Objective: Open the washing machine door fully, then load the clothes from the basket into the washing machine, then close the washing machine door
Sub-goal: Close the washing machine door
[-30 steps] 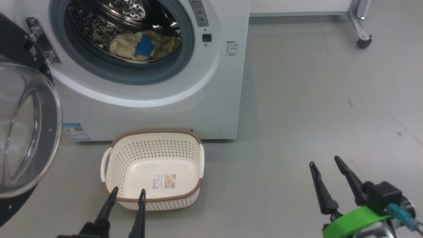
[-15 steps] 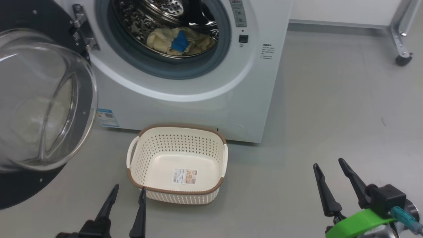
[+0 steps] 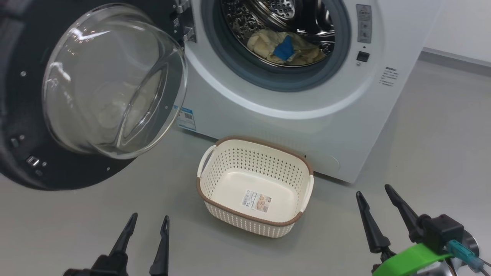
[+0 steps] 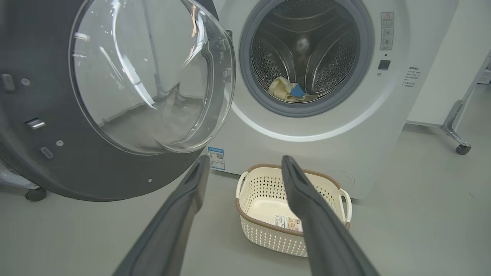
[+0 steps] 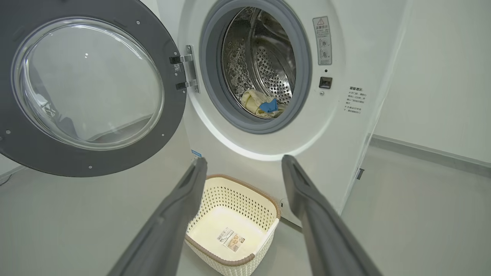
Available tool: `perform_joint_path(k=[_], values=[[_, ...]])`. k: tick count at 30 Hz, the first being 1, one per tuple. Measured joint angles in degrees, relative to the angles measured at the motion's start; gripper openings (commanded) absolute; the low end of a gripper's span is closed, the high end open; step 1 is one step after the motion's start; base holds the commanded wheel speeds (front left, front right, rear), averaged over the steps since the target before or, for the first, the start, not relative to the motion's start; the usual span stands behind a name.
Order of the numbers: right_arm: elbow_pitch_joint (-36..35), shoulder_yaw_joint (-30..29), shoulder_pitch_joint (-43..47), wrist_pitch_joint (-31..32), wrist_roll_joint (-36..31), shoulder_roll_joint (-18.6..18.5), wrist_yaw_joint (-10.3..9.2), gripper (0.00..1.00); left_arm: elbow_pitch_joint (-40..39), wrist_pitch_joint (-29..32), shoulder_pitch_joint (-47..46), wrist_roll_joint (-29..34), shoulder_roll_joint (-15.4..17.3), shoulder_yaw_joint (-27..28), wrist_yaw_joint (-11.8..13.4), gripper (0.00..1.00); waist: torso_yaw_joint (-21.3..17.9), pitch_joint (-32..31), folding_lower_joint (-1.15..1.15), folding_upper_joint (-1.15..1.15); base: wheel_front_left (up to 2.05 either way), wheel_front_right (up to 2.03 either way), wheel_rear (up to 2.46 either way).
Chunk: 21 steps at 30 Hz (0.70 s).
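Called for closing the washing machine door (image 3: 69, 174), swung wide at the left: best pushed on its black rim (image 3: 19, 115) far from the hinge (image 3: 186, 23), not on the glass bowl (image 3: 111, 80), steadily until latched, with the basket (image 3: 253, 161) empty on the floor (image 3: 422, 145) and the clothes (image 3: 268, 44) apparently clear of the gasket (image 3: 276, 82), though hard to confirm inside the drum (image 3: 239, 15). Found the left gripper (image 3: 150, 216) spread fully, touching nothing, near the basket; found the right gripper (image 3: 373, 190) likewise agape and empty, well apart.

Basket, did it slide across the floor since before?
No. The basket sits in the same spot before the washing machine, near its blue sticker; the camera turned instead.
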Motion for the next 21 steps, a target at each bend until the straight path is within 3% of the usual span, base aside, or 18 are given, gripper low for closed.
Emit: perform_joint_path(k=[9,21], values=[[0.33,0.75,-0.05,-0.07,0.09,0.00,0.00,1.00,-0.44,0.00,0.04,0.00,0.25,0.30,0.00,1.00,5.27,-0.03,0.00,0.00,0.00,0.00,0.00],[1.10,1.03,-0.16,-0.49,0.49,0.00,0.00,1.00,-1.23,0.00,0.05,-0.01,0.24,0.88,0.00,1.00,5.39,0.78,0.01,0.00,0.00,0.00,0.00]])
